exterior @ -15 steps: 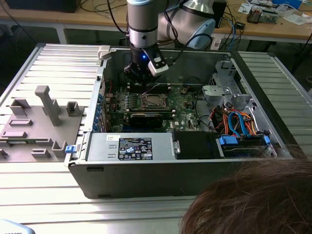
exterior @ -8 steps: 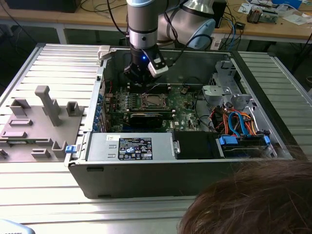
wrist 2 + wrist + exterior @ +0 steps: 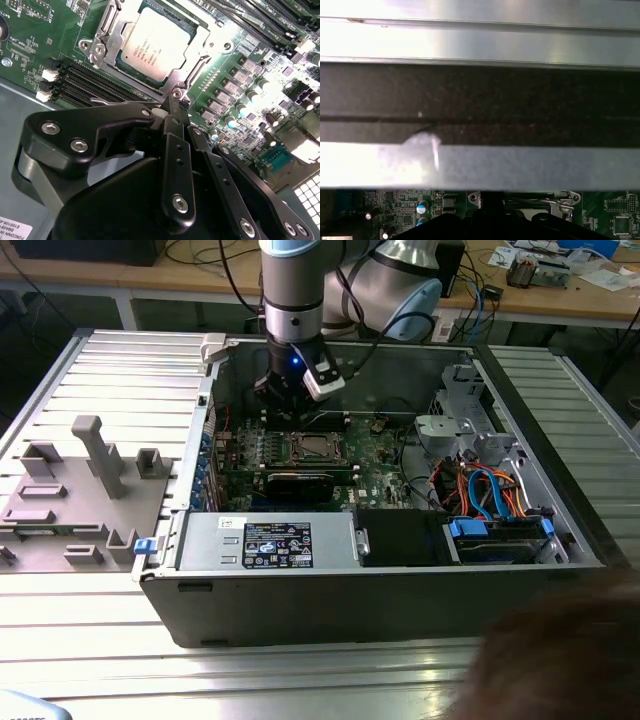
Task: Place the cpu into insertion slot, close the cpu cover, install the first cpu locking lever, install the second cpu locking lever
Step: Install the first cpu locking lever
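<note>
Cpu (image 3: 156,44): seated in the slot (image 3: 197,31), cover (image 3: 114,30) closed around it.
Claw (image 3: 176,102): pressed together, tips at the cover's edge beside the cpu, inside the case (image 3: 400,590).

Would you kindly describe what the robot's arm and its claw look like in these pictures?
In the exterior view the arm is a silver-grey tube with light blue joint caps, a black wrist section showing a small blue light, and black cables trailing behind. A white and dark box is mounted beside the wrist. In the second wrist view the claw is matte black, built of linkage bars with silver screws.
</note>
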Controlling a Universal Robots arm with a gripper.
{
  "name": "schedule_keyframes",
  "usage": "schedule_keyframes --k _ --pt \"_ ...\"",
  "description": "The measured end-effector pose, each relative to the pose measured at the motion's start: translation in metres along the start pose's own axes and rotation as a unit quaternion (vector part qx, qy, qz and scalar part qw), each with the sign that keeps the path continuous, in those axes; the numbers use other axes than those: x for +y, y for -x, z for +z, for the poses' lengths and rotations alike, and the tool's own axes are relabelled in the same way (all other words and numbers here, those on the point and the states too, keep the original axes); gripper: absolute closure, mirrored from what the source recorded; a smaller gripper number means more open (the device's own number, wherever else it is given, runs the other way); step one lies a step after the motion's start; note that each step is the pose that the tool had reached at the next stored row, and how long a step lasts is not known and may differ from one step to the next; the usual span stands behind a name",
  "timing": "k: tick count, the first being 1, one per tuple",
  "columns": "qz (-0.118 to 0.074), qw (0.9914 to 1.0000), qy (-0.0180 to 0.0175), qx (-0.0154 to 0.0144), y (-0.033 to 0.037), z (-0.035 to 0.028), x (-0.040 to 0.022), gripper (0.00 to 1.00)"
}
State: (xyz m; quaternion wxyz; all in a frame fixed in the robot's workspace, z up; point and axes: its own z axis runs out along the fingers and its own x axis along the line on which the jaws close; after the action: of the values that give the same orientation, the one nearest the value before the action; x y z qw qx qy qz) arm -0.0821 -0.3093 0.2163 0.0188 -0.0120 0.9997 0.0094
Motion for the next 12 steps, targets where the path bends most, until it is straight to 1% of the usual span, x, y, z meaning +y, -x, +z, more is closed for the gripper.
schedule_keyframes --k 5,9,12 --pt "0.000 1.00000 -0.0001 0.0000 0.0000 0.0035 0.0007 0.89" --pt "0.000 1.00000 0.0000 0.0000 0.0003 0.0041 0.0061 0.89" --pt "0.000 1.00000 0.0001 0.0000 0.0008 0.0048 0.0074 0.89"
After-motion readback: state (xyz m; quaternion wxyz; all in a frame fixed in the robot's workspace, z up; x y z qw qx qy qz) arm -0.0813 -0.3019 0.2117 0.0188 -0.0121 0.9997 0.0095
